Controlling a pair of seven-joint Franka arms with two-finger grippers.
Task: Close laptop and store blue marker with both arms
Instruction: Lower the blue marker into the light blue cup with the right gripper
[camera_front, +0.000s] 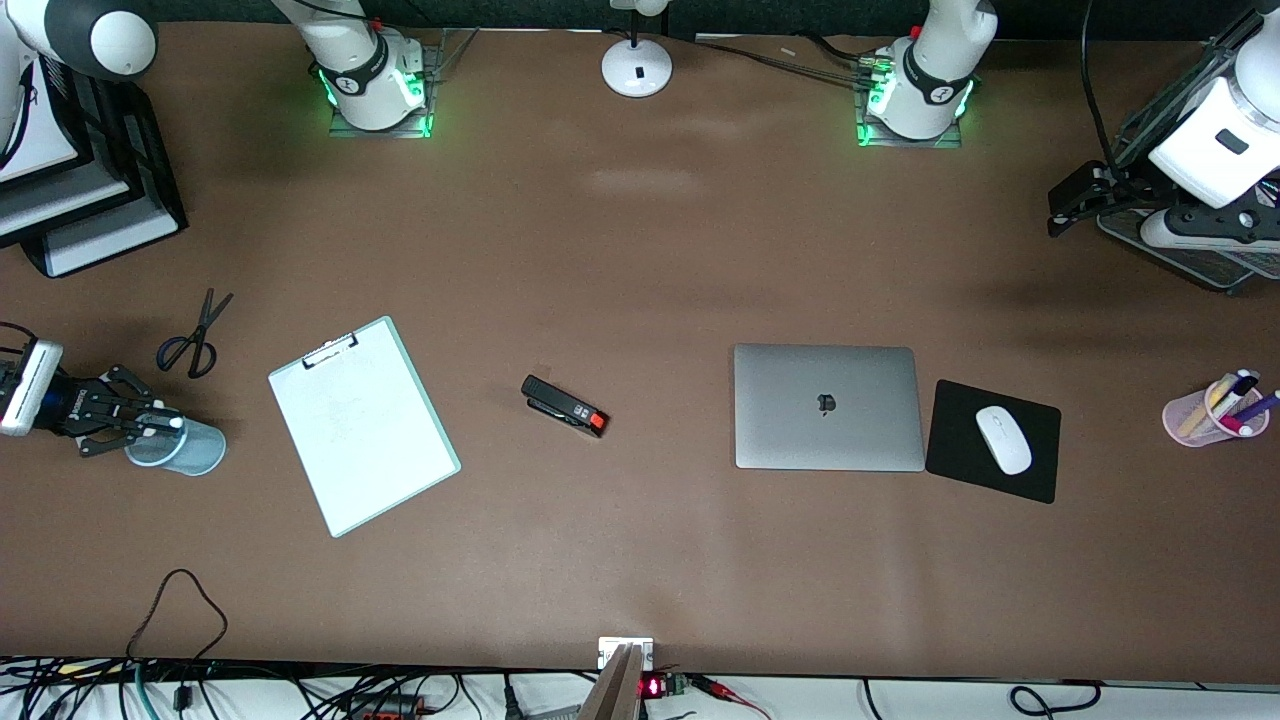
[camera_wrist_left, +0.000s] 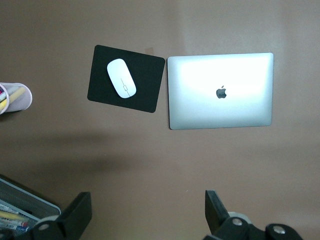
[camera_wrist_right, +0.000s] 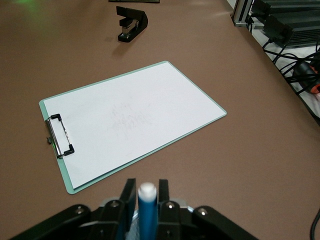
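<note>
The laptop (camera_front: 828, 407) (camera_wrist_left: 220, 91) lies closed and flat, its silver lid with the dark logo facing up, beside the mouse pad. At the right arm's end of the table my right gripper (camera_front: 160, 425) (camera_wrist_right: 147, 192) is opening to let go of the blue marker (camera_front: 172, 423) (camera_wrist_right: 148, 212). The marker stands upright between the fingers (camera_wrist_right: 129, 195) with its whitish end up, over a pale blue cup (camera_front: 190, 450). My left gripper (camera_front: 1060, 215) (camera_wrist_left: 146, 210) hangs open and holds nothing, high over the table at the left arm's end.
A clipboard (camera_front: 363, 425) (camera_wrist_right: 130, 117) with white paper, a black stapler (camera_front: 565, 406) (camera_wrist_right: 131, 24) and scissors (camera_front: 195, 335) lie toward the right arm's end. A black mouse pad (camera_front: 1035, 475) carries a white mouse (camera_front: 1003, 438). A pink cup (camera_front: 1195, 420) holds several markers.
</note>
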